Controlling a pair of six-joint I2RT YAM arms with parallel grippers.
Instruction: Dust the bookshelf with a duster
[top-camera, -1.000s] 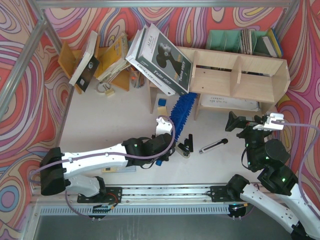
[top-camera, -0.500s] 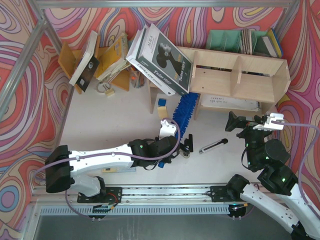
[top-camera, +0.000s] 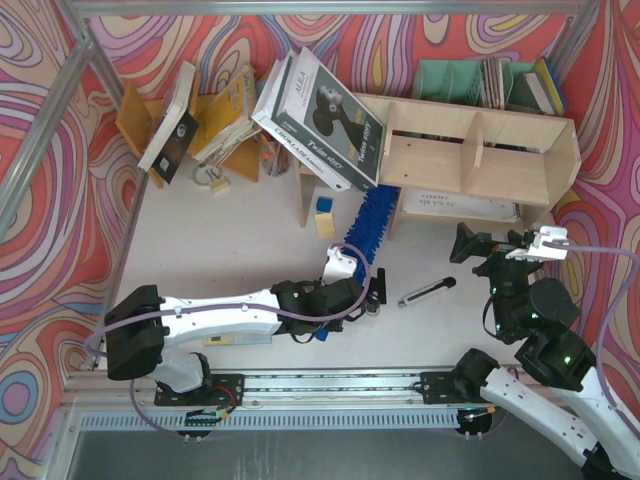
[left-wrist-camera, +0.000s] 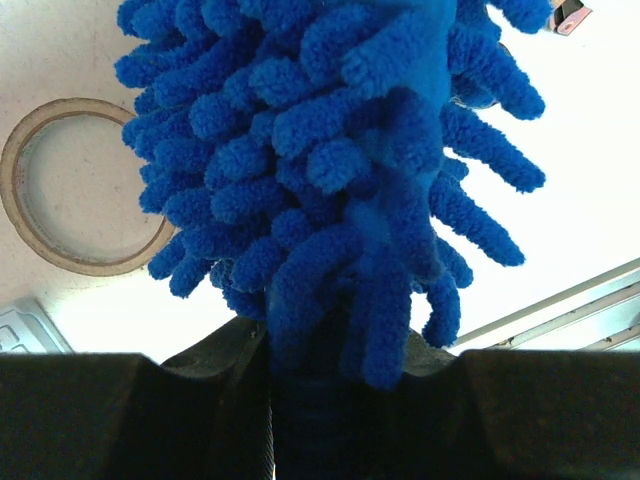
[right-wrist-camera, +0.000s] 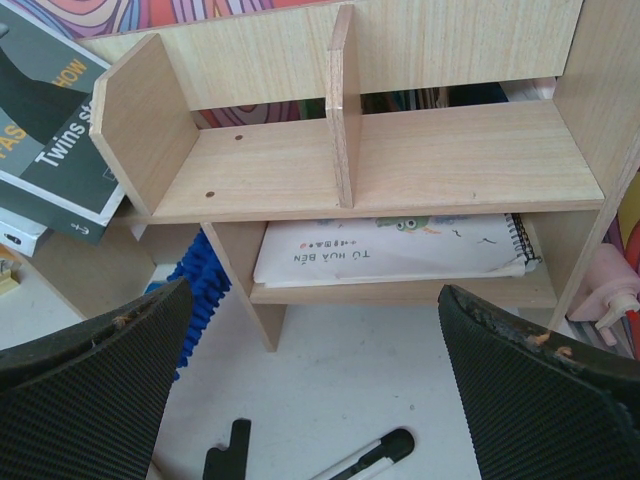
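The bookshelf (top-camera: 470, 150) stands at the back right, and its two tiers fill the right wrist view (right-wrist-camera: 400, 150). The blue fluffy duster (top-camera: 372, 218) lies slanted on the table, its far end at the shelf's lower left bay. It fills the left wrist view (left-wrist-camera: 330, 150) and shows in the right wrist view (right-wrist-camera: 195, 290). My left gripper (top-camera: 343, 288) (left-wrist-camera: 320, 400) is shut on the duster's handle just behind the fluff. My right gripper (top-camera: 490, 252) (right-wrist-camera: 320, 400) is open and empty, above the table in front of the shelf.
Large books (top-camera: 320, 110) lean on the shelf's left end. A spiral notebook (right-wrist-camera: 390, 250) lies in the lower tier. A utility knife (top-camera: 425, 292), a black piece (top-camera: 376, 288) and a tape ring (left-wrist-camera: 85, 185) lie on the table. An orange-brown rack (top-camera: 215, 120) and green file holder (top-camera: 470, 80) stand behind.
My left arm has moved down and turned a little, sliding the duster's head a little deeper toward the shelf's lower tier. The right arm has not moved.
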